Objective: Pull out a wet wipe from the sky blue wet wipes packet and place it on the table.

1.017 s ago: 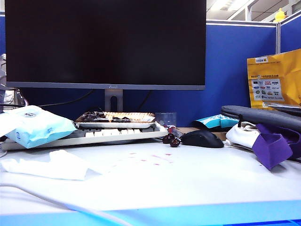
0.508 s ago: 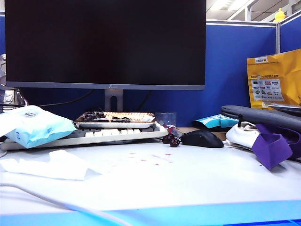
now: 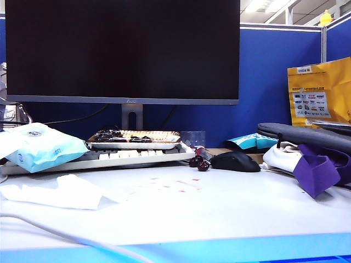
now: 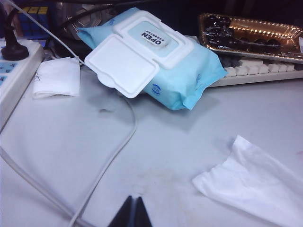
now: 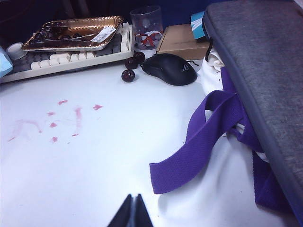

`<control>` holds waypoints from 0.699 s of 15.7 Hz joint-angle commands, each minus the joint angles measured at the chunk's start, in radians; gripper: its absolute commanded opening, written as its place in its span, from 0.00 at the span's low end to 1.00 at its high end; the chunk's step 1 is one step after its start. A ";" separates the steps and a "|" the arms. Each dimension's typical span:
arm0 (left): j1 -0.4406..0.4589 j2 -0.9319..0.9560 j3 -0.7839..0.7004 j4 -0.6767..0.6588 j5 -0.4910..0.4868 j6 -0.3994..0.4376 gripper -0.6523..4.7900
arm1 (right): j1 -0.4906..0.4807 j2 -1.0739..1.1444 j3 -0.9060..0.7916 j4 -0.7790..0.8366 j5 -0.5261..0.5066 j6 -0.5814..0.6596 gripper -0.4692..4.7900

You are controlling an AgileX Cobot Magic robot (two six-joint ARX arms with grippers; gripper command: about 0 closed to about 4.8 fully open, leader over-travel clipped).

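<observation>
Both grippers — left [image 4: 133, 213], right [image 5: 133, 210] — jaws together; wet wipe [image 4: 255, 182] on table [image 4: 180, 142]

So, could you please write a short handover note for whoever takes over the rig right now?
Left hand: shut, empty, hanging above the table in front of the sky blue wet wipes packet.
Right hand: shut, empty, over the table's right side near the purple strap.
Packet: leaning on the keyboard at the left, lid flipped open.
Wet wipe: lying flat on the table in front of the packet, touching neither hand.
Done: a wipe is out and on the table.
Left: apparently nothing; perhaps close the lid.
</observation>
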 commanded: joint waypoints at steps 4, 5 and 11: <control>-0.085 -0.003 -0.007 -0.011 -0.044 0.001 0.11 | 0.001 0.000 -0.001 -0.001 0.000 0.002 0.09; -0.085 -0.003 -0.007 -0.010 -0.045 0.000 0.11 | 0.001 0.000 -0.001 -0.001 0.000 0.002 0.09; -0.085 -0.003 -0.006 -0.010 -0.035 -0.003 0.11 | 0.001 -0.001 -0.001 -0.001 0.000 0.002 0.09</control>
